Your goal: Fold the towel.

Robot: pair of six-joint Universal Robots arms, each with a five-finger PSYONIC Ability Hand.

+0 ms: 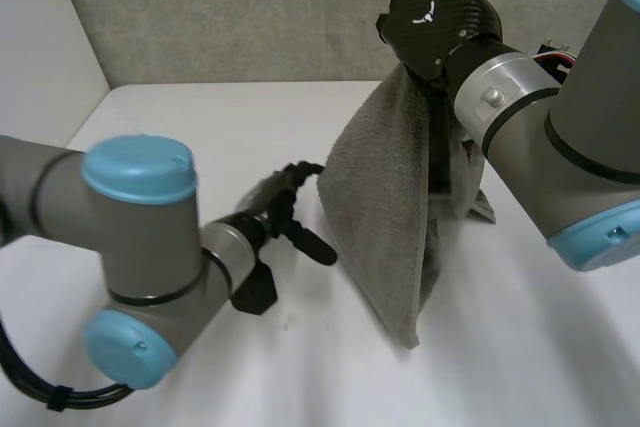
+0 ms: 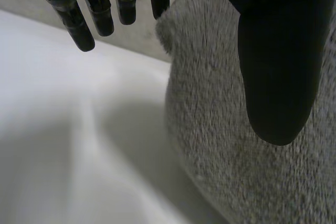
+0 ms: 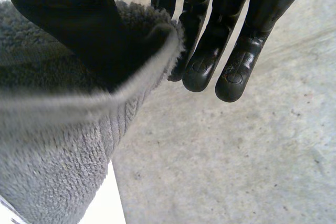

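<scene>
1. In the head view the right hand (image 1: 435, 12) sits at the upper centre-right with its back to the camera, so its fingers are hidden there.
2. The right arm (image 1: 590, 127) covers the far side of the grey towel (image 1: 385, 197). A small pale corner pokes out below the wrist.
3. The left hand (image 1: 285, 209), at the centre of the frame, is partly behind its own wrist. Its fingertips are easy to separate from the grey towel beside them.
4. In the right wrist view the thumb (image 3: 79, 19) presses the towel's hem against the fingers (image 3: 210, 51), a firm pinch on the upper edge.
5. From that pinch the towel hangs in a long drape, narrowing to a tip that reaches the white table (image 1: 200, 127) at the lower centre.
6. In the left wrist view the fingers (image 2: 84, 24) hang straight, apart from the thumb, and hold nothing.
7. The towel's edge lies just beside those fingertips. The thumb is in front of the cloth, but I cannot tell whether it touches.
</scene>
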